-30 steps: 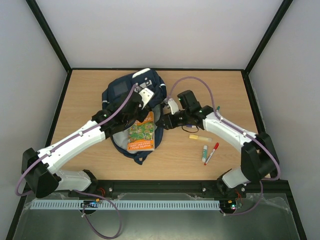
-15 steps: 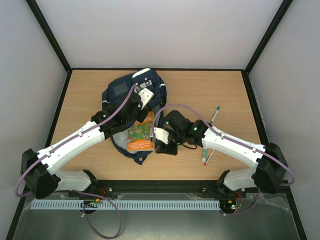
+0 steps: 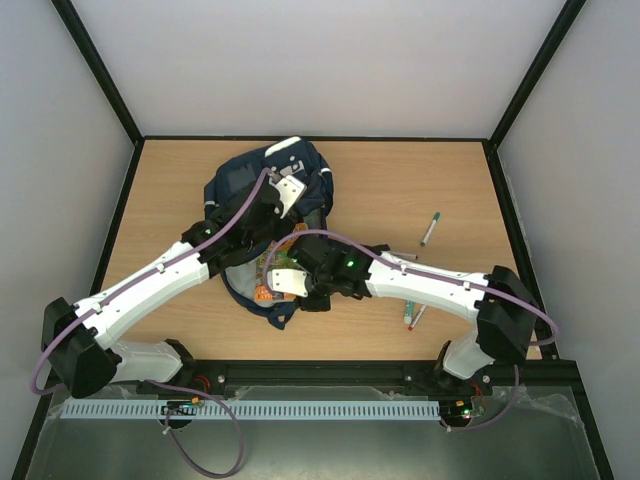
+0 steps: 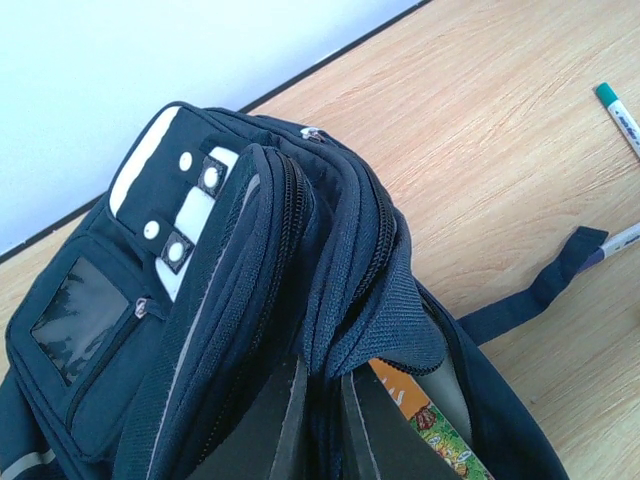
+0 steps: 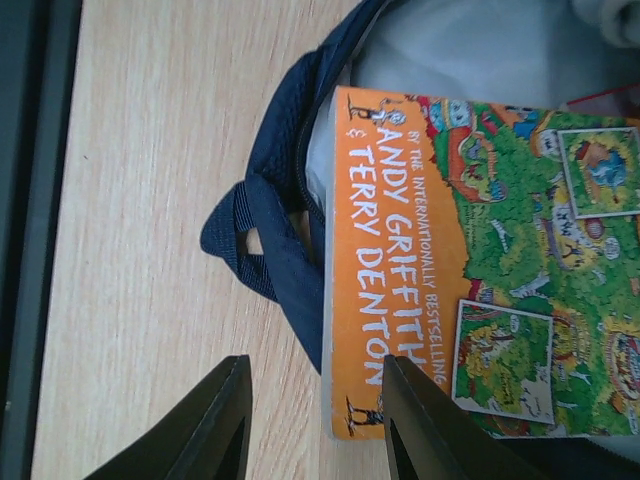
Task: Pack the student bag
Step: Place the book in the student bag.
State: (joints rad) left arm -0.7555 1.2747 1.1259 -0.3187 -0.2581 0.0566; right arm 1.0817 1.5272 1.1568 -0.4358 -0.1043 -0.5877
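The student bag [image 3: 240, 185] lies on the table's left middle, navy with white patches, its opening facing the near edge. My left gripper [image 3: 278, 212] is shut on the fabric rim of the bag [image 4: 250, 230], its fingers [image 4: 290, 420] pinching the zipper edge and holding the flap up. An orange and green book [image 5: 400, 260] lies in the opening, its near end sticking out. My right gripper [image 5: 315, 425] hovers open above that end. The book's side edge and the bag's strap loop [image 5: 250, 225] lie between its fingers [image 5: 215, 420]. In the top view the right gripper [image 3: 278, 287] covers most of the book [image 3: 262, 277].
A green-capped marker [image 3: 430, 228] lies right of the bag, also in the left wrist view [image 4: 620, 115]. A red pen [image 3: 418, 318] and a glue stick [image 3: 408, 310] lie near the front right, partly under my right arm. The table's front rail [image 5: 20, 240] is close.
My right arm swung left and nearer, from right of the bag to above the book's near end, and its jaws narrowed. The left gripper kept its hold on the bag.
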